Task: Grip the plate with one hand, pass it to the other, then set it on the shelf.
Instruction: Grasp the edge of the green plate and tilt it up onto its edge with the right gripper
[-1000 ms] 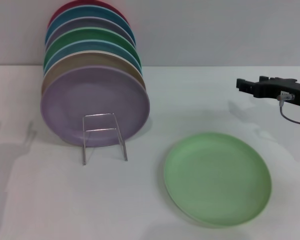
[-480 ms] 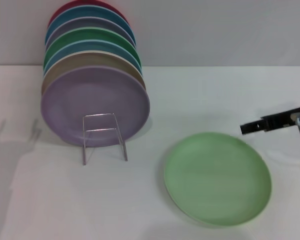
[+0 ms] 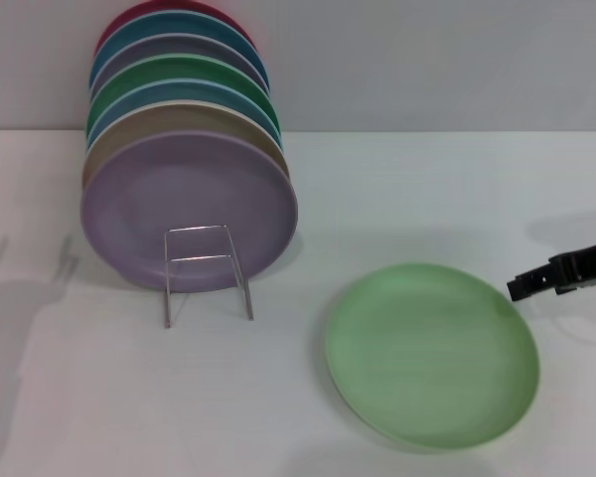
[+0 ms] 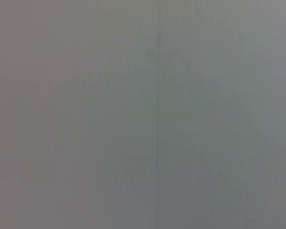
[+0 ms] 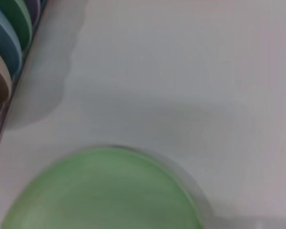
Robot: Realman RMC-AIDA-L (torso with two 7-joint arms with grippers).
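Note:
The pale mint-green plate (image 3: pixel 432 355) lies flat on the white table at the front right; it also shows in the right wrist view (image 5: pixel 105 191). The silvery wire shelf (image 3: pixel 207 270) stands at the left, with several coloured plates leaning upright in a row behind it. My right gripper (image 3: pixel 536 284) comes in from the right edge, just beyond the plate's far right rim, apart from it. My left gripper is almost out of the head view; the left wrist view shows only a plain grey surface.
The lavender plate (image 3: pixel 189 211) is the front one of the upright row, which also shows edge-on in the right wrist view (image 5: pixel 5 52). A grey wall runs behind the table. Bare white tabletop (image 3: pixel 397 189) and part of the mint-green plate lie between the shelf and the right gripper.
My right gripper has come nearer, from the far right towards the plate's right rim and drawn a little right. The left arm's dark edge at the far left now barely shows.

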